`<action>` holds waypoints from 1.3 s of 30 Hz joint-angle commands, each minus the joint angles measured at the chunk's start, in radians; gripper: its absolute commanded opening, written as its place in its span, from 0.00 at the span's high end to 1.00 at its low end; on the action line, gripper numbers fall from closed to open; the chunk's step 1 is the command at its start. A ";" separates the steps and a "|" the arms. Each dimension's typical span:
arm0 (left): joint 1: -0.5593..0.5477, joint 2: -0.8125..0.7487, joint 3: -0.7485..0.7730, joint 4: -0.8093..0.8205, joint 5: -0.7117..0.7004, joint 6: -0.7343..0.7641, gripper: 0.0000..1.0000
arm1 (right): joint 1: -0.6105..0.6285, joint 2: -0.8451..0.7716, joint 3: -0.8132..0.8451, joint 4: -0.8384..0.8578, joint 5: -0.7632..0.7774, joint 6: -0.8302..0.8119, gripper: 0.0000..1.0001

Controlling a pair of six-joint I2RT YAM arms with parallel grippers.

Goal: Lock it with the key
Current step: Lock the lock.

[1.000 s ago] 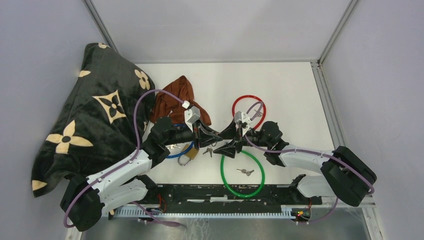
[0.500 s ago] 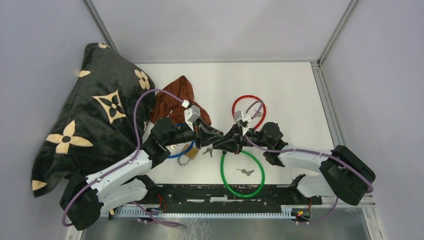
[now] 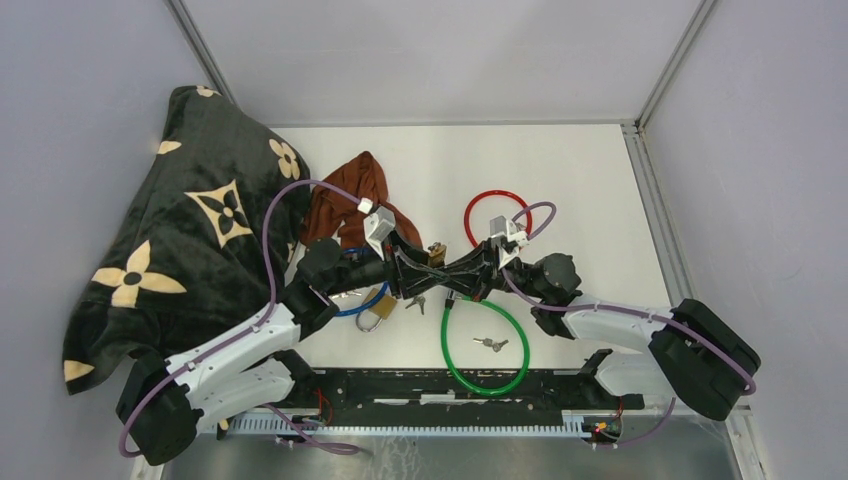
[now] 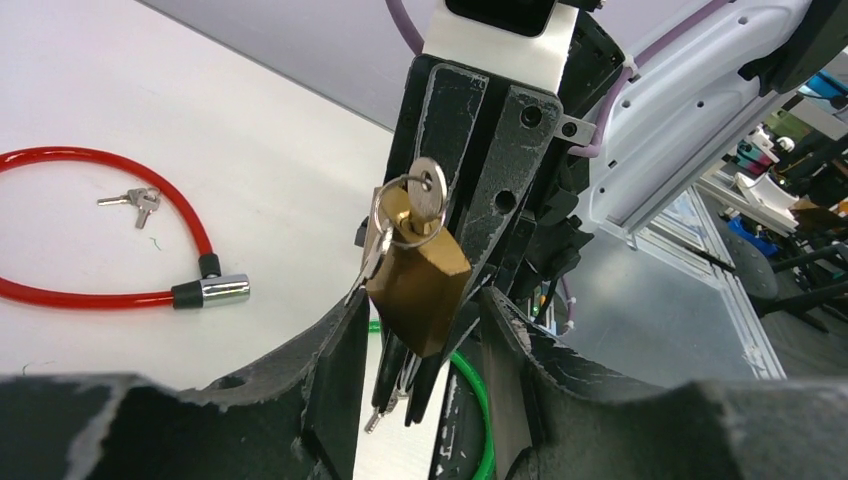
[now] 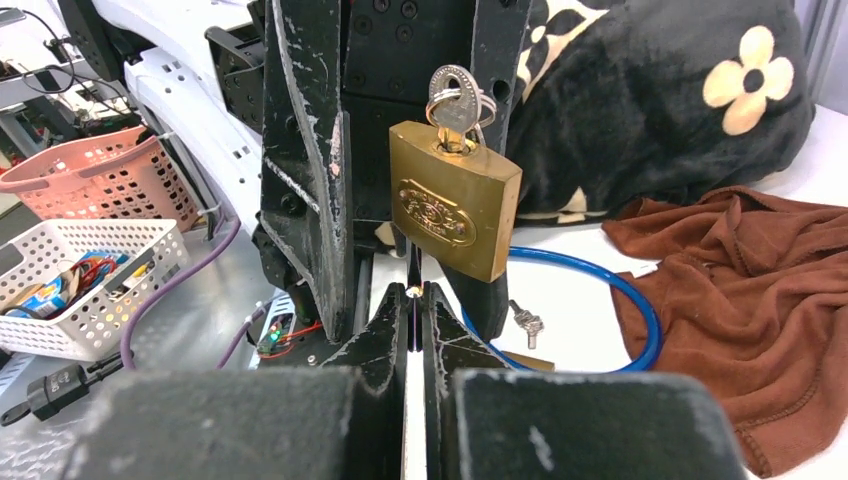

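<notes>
Midair above the middle of the white table (image 3: 580, 190), we are finding a small rectangular brass padlock (image 5: 455, 200), held clear of the surface. The right gripper (image 5: 413, 295) is clenching just beneath it, seemingly on the hidden shackle, probably steadying the body so the key can turn. The left gripper (image 4: 420, 310) is straddling the body from the left. It is not gripping. The padlock's long axis is standing nearly upright, with the silver key (image 5: 453, 95) pointing upward.
</notes>
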 commanded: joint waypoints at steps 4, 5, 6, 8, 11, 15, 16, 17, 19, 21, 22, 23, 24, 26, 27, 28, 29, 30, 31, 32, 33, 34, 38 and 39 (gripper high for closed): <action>0.015 -0.032 0.028 0.017 -0.008 -0.025 0.69 | 0.000 -0.031 0.000 0.113 0.037 -0.007 1.00; 0.016 -0.034 0.026 0.013 -0.023 -0.025 0.82 | 0.000 -0.031 0.001 0.111 0.035 -0.009 1.00; 0.017 -0.034 0.026 0.012 -0.030 -0.026 0.86 | 0.000 -0.031 0.002 0.107 0.034 -0.011 1.00; 0.019 -0.036 0.024 0.014 -0.032 -0.024 0.95 | 0.000 -0.031 0.008 0.090 0.025 -0.021 1.00; 0.020 -0.036 0.028 0.002 -0.043 -0.001 0.98 | 0.000 -0.037 0.013 0.051 0.015 -0.047 1.00; 0.020 -0.045 0.034 -0.037 -0.083 0.067 0.98 | -0.001 -0.095 0.015 -0.138 -0.027 -0.177 0.64; 0.021 -0.049 0.035 -0.043 -0.076 0.087 0.98 | -0.002 -0.126 0.015 -0.209 -0.038 -0.227 0.53; 0.020 -0.053 0.036 -0.054 -0.068 0.114 0.98 | -0.004 -0.162 0.018 -0.314 -0.041 -0.293 0.45; 0.021 -0.057 0.038 -0.085 -0.043 0.169 0.98 | -0.011 -0.231 0.038 -0.538 -0.029 -0.434 0.35; 0.021 -0.057 0.039 -0.128 -0.020 0.245 0.98 | -0.021 -0.287 0.096 -0.778 -0.017 -0.580 0.31; 0.020 -0.055 0.040 -0.148 -0.005 0.277 0.98 | -0.025 -0.305 0.126 -0.893 -0.015 -0.649 0.31; 0.021 -0.057 0.041 -0.168 0.002 0.302 0.98 | -0.029 -0.319 0.160 -0.973 -0.014 -0.702 0.30; 0.021 -0.056 0.042 -0.183 0.004 0.313 0.98 | -0.030 -0.324 0.187 -1.051 -0.015 -0.736 0.30; 0.021 -0.054 0.047 -0.199 0.037 0.319 0.98 | -0.031 -0.311 0.252 -1.169 -0.002 -0.788 0.30; 0.021 -0.055 0.048 -0.199 0.060 0.319 0.98 | -0.033 -0.302 0.288 -1.225 0.011 -0.804 0.30; 0.021 -0.055 0.049 -0.199 0.078 0.312 0.98 | -0.037 -0.291 0.322 -1.280 0.031 -0.818 0.31; 0.021 -0.056 0.050 -0.204 0.090 0.312 0.98 | -0.047 -0.284 0.353 -1.334 0.041 -0.836 0.30; 0.020 -0.055 0.056 -0.220 0.100 0.324 0.98 | -0.055 -0.280 0.384 -1.377 0.041 -0.855 0.31; 0.020 -0.054 0.062 -0.244 0.109 0.348 0.98 | -0.062 -0.277 0.409 -1.409 0.031 -0.875 0.31; 0.020 -0.054 0.067 -0.268 0.113 0.373 0.98 | -0.062 -0.273 0.438 -1.451 0.009 -0.906 0.30; 0.021 -0.051 0.072 -0.293 0.115 0.401 0.98 | -0.064 -0.263 0.467 -1.478 -0.022 -0.927 0.30; 0.021 -0.047 0.078 -0.320 0.116 0.429 0.98 | -0.064 -0.245 0.496 -1.511 -0.052 -0.943 0.31; 0.021 -0.035 0.087 -0.370 0.121 0.499 0.98 | -0.061 -0.173 0.563 -1.535 -0.157 -0.909 0.33; 0.021 -0.032 0.090 -0.372 0.124 0.501 0.98 | -0.061 -0.159 0.568 -1.536 -0.182 -0.901 0.33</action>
